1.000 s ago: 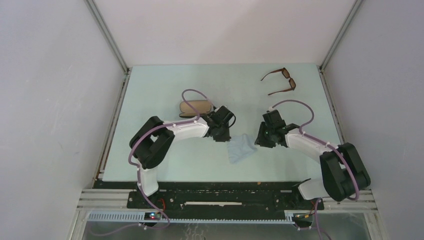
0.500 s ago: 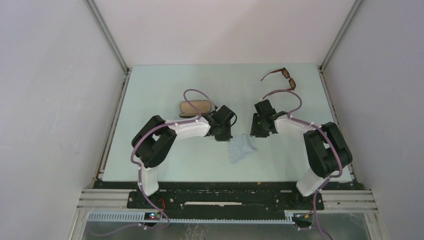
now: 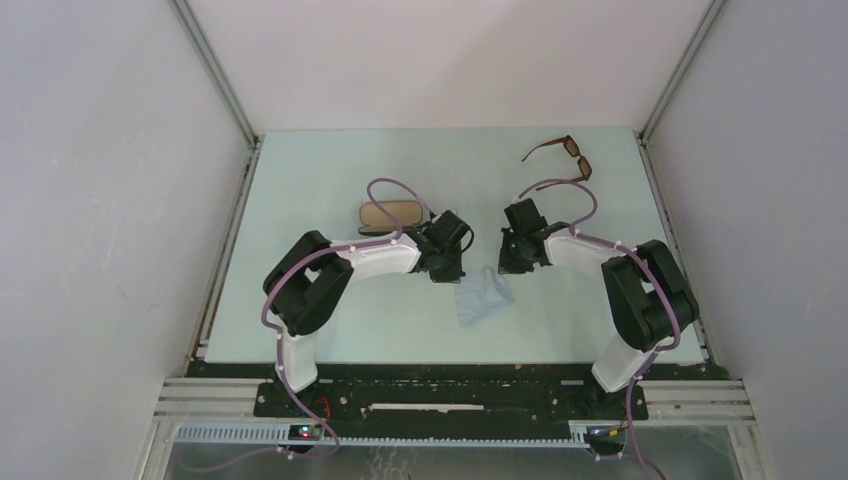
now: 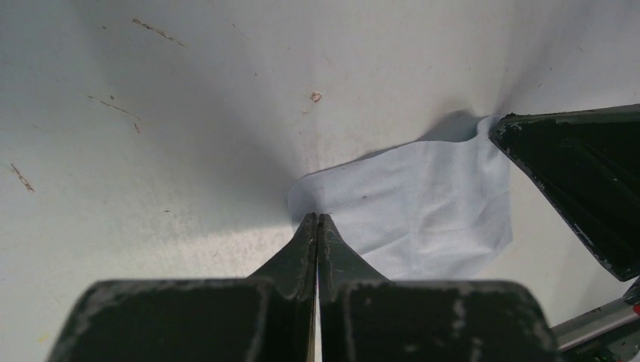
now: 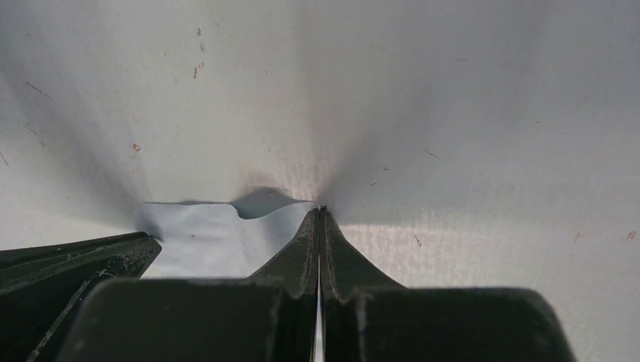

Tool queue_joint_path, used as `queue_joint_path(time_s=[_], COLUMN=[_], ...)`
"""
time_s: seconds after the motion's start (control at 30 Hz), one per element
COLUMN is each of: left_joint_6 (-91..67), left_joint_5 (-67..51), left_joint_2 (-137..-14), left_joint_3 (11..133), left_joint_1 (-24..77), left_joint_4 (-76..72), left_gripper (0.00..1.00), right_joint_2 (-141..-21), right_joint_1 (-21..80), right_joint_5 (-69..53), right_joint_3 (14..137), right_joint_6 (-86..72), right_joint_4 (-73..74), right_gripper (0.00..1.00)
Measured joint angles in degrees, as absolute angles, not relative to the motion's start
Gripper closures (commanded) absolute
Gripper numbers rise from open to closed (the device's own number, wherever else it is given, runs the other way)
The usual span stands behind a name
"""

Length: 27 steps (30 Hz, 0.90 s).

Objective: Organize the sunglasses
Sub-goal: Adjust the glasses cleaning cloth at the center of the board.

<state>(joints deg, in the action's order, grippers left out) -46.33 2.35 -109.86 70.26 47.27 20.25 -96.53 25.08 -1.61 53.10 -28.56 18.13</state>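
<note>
**Left tool** [image 4: 317,220]: clenched. Its two fingers are pressed flat together with no gap, tips down at the worktop [image 3: 300,300]. The tips meet the edge of a pale blue cloth [image 4: 423,204]. Whether any fabric is nipped between them cannot be told.

**Right tool** [image 5: 320,213]: clenched likewise, fingers closed hard against each other, tips low at the worktop. They sit at a corner of the cloth on the side opposite the left tool, where the fabric is rucked up and throws a small shadow. Whether it is pinched cannot be told.

**Cloth**: wrinkled. It lies between the two tools and spreads from their tips back toward the arm bases. Each wrist view shows the other tool at the cloth's far side.

**Sunglasses** [image 3: 578,158]: brown frame, dark lenses, both temple arms unfolded. They lie on the worktop beyond the right tool and off to its right, well apart from it and farther still from the left tool. Neither tool touches them.

**Case** [image 3: 388,214]: oblong, dark rim, tan face upward. It rests on the worktop beyond the left tool and to its left, near it. The left arm's purple cable [image 3: 385,186] loops over it.
</note>
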Motion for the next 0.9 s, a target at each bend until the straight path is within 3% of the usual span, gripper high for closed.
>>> queue_joint_path(time_s=[0.33,0.37,0.43,0.5,0.53,0.67,0.9], left_joint_6=[-46.26,-46.26,-46.17,-46.24,-46.11,-46.37,-46.06], left_joint_5=[4.84,4.93,5.08,5.45,5.52,5.87,5.48], left_joint_2=[-106.28,-105.91,-105.32,-105.34,-105.45,-106.19,-108.90], left_joint_3=[70.17,70.17,70.17,70.19,70.19,70.22,70.70], left_joint_1=[47.24,47.27,47.27,47.27,47.24,47.24,47.24], left_joint_4=[20.29,20.27,20.29,20.60,21.02,22.35,23.57], left_gripper=[1.00,0.93,0.67,0.47,0.44,0.45,0.61], right_joint_2=[-93.21,-92.75,-91.92,-91.46,-91.44,-91.44,-91.44], right_joint_1=[27.11,27.29,27.64,27.86,27.88,27.88,27.88], right_joint_5=[-0.97,-0.62,0.05,0.60,0.73,1.26,1.28], right_joint_3=[53.08,53.08,53.08,53.08,53.08,53.08,53.08], right_joint_6=[-28.67,-28.71,-28.80,-28.84,-28.84,-28.86,-29.08], right_joint_4=[19.49,19.49,19.53,19.55,19.55,19.99,20.05], right_gripper=[1.00,1.00,1.00,1.00,1.00,1.00,1.00])
